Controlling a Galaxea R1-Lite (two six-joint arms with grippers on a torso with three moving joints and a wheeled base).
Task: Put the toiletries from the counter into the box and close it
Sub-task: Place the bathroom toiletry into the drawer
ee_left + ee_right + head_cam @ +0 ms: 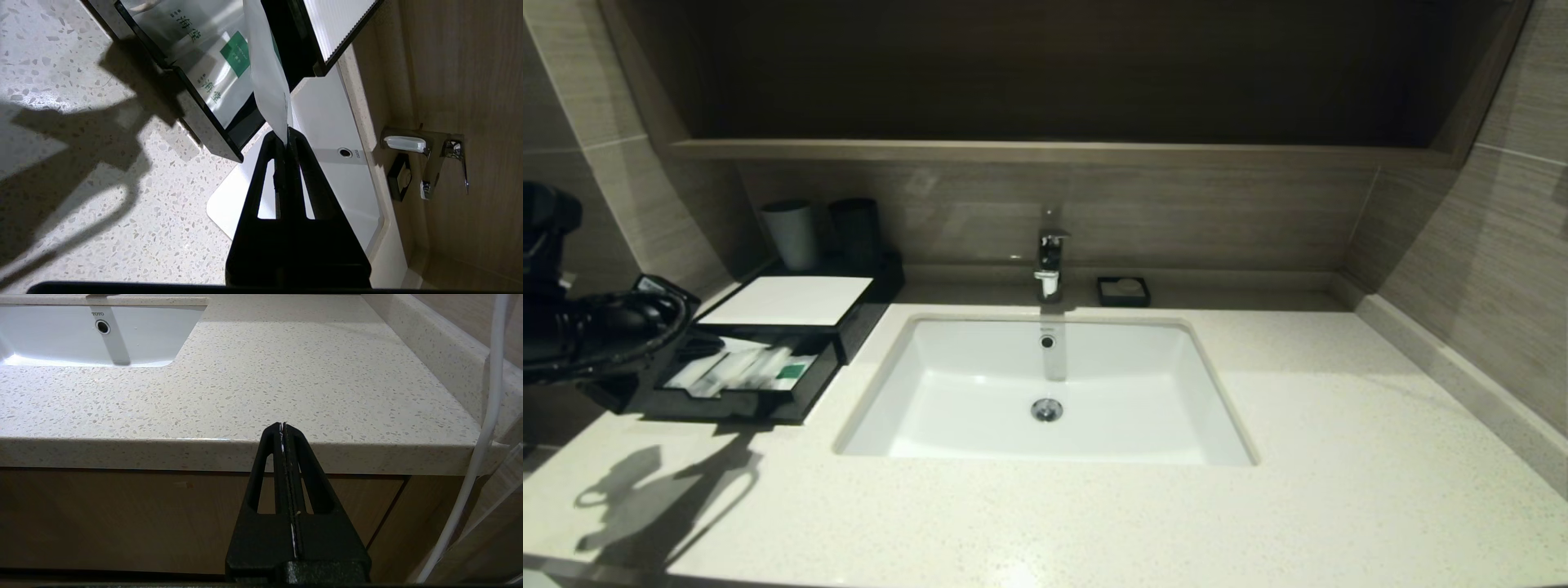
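The black box [849,322] with a white top panel stands at the back left of the speckled vanity top, its front drawer [727,404] pulled out. Several white packets lie in the drawer, one a sachet with a green mark [791,371]. In the left wrist view my left gripper [287,136] is shut on the end of a white packet [267,73], held over the open drawer [204,122] and the green-marked sachet [233,55]. My left arm [605,327] is at the drawer's left side. The brown wood ledge [1045,151] shows no packets. My right gripper [283,425] is shut and empty.
A white sink [1045,392] is set in the middle of the vanity, with a chrome faucet [1049,261] and a small black soap dish [1123,291] behind it. Two cups [791,233] stand behind the box. The right gripper sits above the vanity's front edge, near a white cable [486,428].
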